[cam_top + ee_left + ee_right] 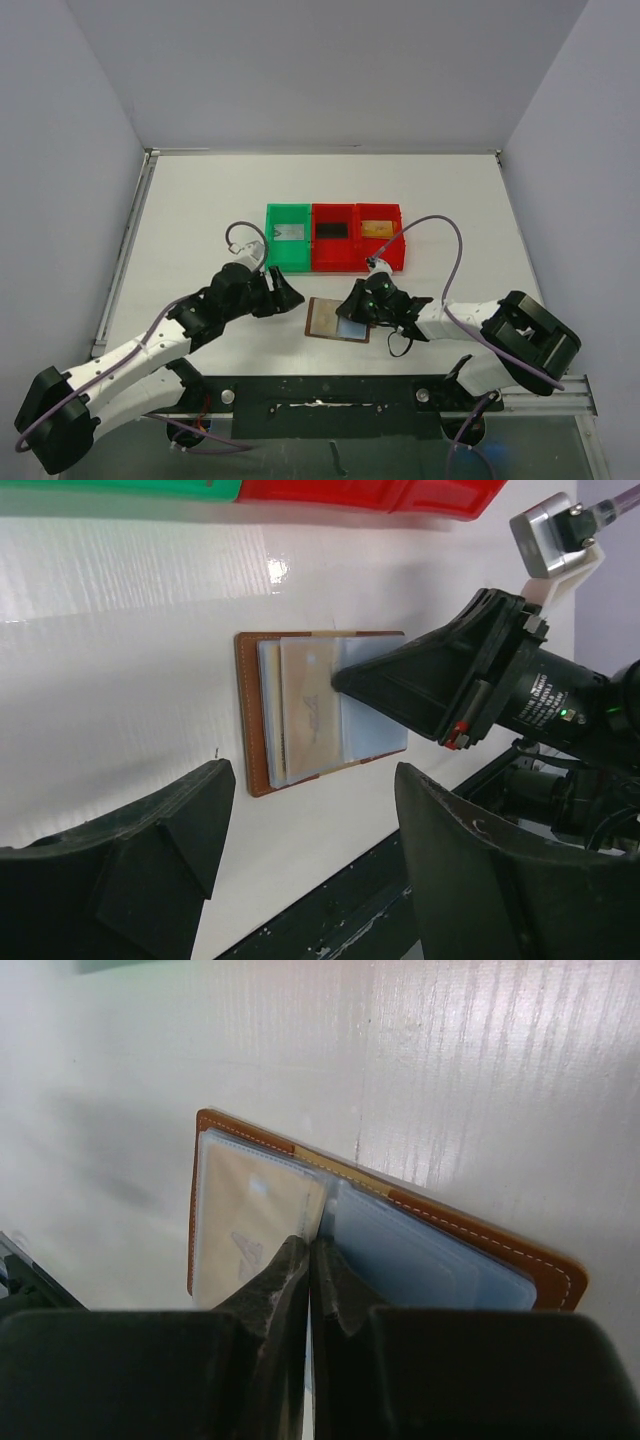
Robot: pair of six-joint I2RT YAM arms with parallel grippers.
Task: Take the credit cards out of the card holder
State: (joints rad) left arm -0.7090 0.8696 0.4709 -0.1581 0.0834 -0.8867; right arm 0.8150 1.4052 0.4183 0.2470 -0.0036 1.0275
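Your card holder (pixel 325 320) lies opened flat on the table (pixel 200 220), near the front edge between the two arms, its brown leather rim framing clear pockets. The pocket on one side shows a tan card (pixel 250 1215) and the pocket on the other side looks pale blue-grey. Your right hand (pixel 310 1252) is down on the holder with its fingers clenched together, tips meeting at the fold between the two pockets, at the edge of the tan card. You cannot tell from these views whether a card or a pocket edge is caught between them. Your left hand (pixel 315 780) hangs just to the left of the holder, released, fingers spread wide, touching nothing. Behind the holder, toward the middle of the table, three bins stand in a row, touching side to side: a green bin (pixel 270 240) on the left with a greyish card in it, a middle red bin (pixel 316 248) with something dark, and a right red bin (pixel 400 248) with a gold card (pixel 376 229).
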